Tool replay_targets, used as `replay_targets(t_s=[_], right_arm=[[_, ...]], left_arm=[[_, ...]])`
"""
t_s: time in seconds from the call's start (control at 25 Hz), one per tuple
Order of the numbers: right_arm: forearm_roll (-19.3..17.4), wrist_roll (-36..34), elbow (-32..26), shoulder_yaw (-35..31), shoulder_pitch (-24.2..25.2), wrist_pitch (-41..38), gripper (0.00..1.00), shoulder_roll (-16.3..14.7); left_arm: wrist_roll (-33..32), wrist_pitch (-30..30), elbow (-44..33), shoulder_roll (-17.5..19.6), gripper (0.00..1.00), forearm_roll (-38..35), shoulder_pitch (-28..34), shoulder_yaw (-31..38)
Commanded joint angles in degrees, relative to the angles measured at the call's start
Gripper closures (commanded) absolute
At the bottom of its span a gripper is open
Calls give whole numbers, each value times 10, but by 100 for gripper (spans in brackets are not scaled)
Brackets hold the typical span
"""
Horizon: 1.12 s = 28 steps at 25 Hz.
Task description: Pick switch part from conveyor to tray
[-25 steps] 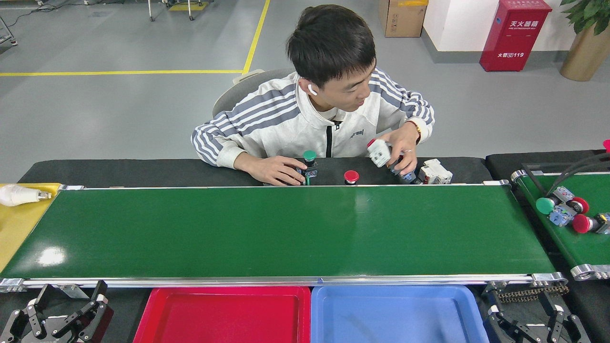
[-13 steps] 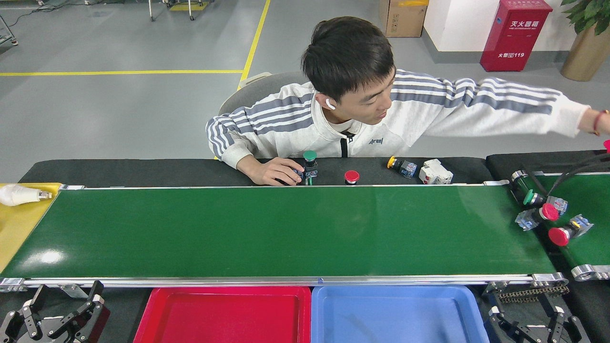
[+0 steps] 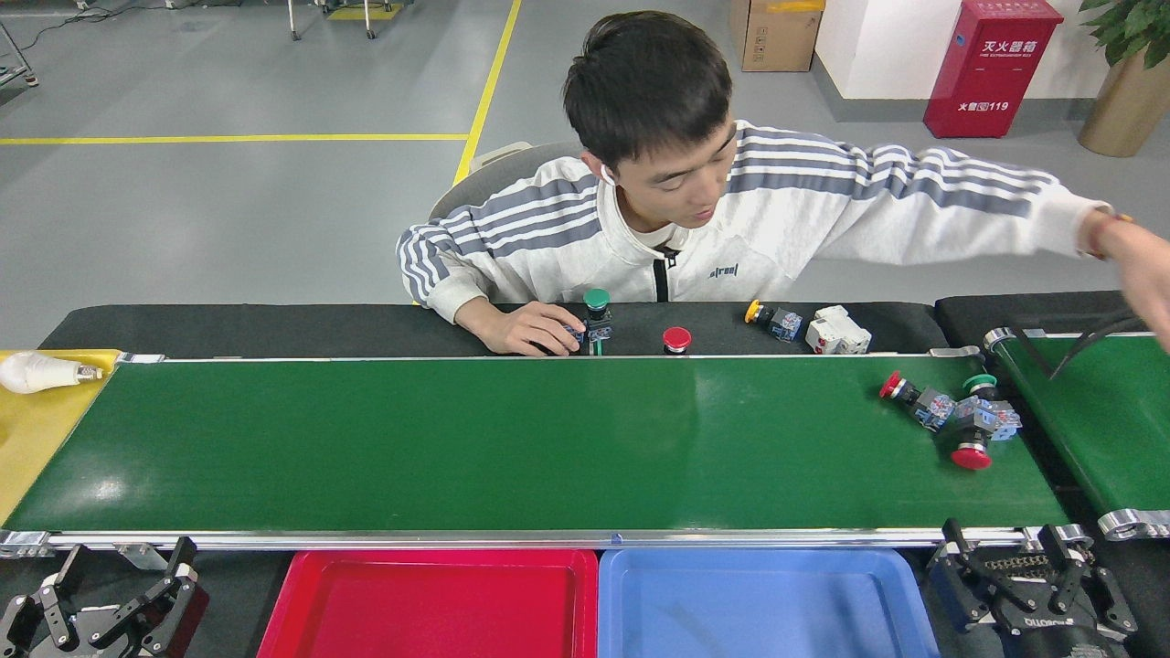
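Note:
The long green conveyor point(image 3: 512, 439) runs across the view. Three switch parts lie in a cluster at its right end: a red-capped one point(image 3: 909, 395), a green-capped one point(image 3: 983, 387) and another red-capped one point(image 3: 971, 451). A red tray point(image 3: 430, 603) and a blue tray point(image 3: 759, 603) sit below the belt's near rail, both bare. My left gripper point(image 3: 110, 585) rests at the bottom left, fingers spread open, holding nothing. My right gripper point(image 3: 1019, 567) sits at the bottom right, open, just below the belt's right end.
A person sits behind the belt, one hand point(image 3: 530, 327) on a green-capped switch point(image 3: 596, 315) on the black bench, the other arm point(image 3: 1133, 265) stretched right. More switch parts point(image 3: 675, 339) point(image 3: 772, 320) point(image 3: 836, 331) lie there. A narrow angled belt point(image 3: 1097, 420) is at right, a yellow surface point(image 3: 37, 420) at left.
The three switch parts have moved off the angled belt onto the long conveyor's right end. The person's arm has stretched right. My right gripper has shifted slightly toward the belt.

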Motion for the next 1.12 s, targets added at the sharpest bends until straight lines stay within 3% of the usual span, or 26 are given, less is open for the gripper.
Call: replay_targets(t_s=[0.0,0.2,0.4,0.84,0.88,1.0,1.08], right_arm=[[3,16,15,1,-26,8,0,-4],[4,42,72,31,-84,18,0,-2],[3,50,117,118,-129,97,0,-2],[2,50,214,130,-212,99,3,1],[3,50,223,142,-219,99,10,1],[3,49,231,186,-231,103,71,-3],[2,47,230,188,-231,102,88,-3]], left_arm=[[4,0,-9,8,0,0,-2,0],[4,0,-9,7,0,0,-4,-2],[4,0,-7,8,0,-2,-7,-3],[3,-2,-7,11,0,-4,-3,-6],[2,-2,-6,11,0,-4,-3,-7],[3,-1,-6,10,0,-4,-3,-13],[3,-1,-7,11,0,-4,-3,-13]])
